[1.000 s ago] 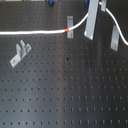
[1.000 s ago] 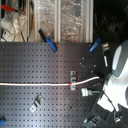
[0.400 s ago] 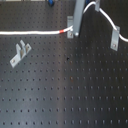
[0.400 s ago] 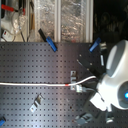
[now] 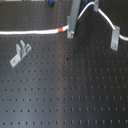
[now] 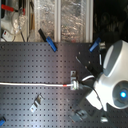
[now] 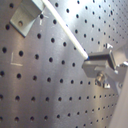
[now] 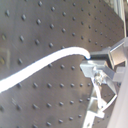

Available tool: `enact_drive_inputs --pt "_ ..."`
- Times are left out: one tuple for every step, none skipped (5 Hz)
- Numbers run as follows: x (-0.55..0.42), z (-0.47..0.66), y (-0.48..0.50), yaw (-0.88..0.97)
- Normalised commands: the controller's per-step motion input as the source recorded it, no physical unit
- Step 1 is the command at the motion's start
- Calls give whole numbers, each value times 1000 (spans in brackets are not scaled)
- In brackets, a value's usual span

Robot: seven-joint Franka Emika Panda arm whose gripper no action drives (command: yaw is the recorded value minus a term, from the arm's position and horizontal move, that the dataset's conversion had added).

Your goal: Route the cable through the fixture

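Observation:
The white cable (image 5: 30, 33) runs in from the first exterior view's left, with its red band (image 5: 61, 31) just before my gripper (image 5: 70, 34). The gripper is shut on the cable right beside the band, low over the black perforated board. Past the fingers the cable arcs up and over to a small grey bracket (image 5: 115, 40) and leaves at the first exterior view's right. In the second exterior view the cable (image 6: 30, 84) carries on past the gripper (image 6: 75, 86). Both wrist views show the cable (image 7: 65, 30) (image 8: 45, 62) running into the fingers.
A second grey bracket (image 5: 19, 53) stands alone towards the first exterior view's left; it also shows in the second exterior view (image 6: 36, 104). Another bracket (image 7: 22, 17) lies beside the cable in the first wrist view. Blue clips (image 6: 50, 43) sit along the board's far edge.
My gripper has moved towards the first exterior view's left with the cable in it, and the red band has shifted left with it. The brackets have not moved.

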Motion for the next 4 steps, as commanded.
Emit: enact_drive_inputs --pt "-13 0 11 0" --pt "17 71 -24 0" --pt "254 433 -237 0" --pt "405 237 -382 34"
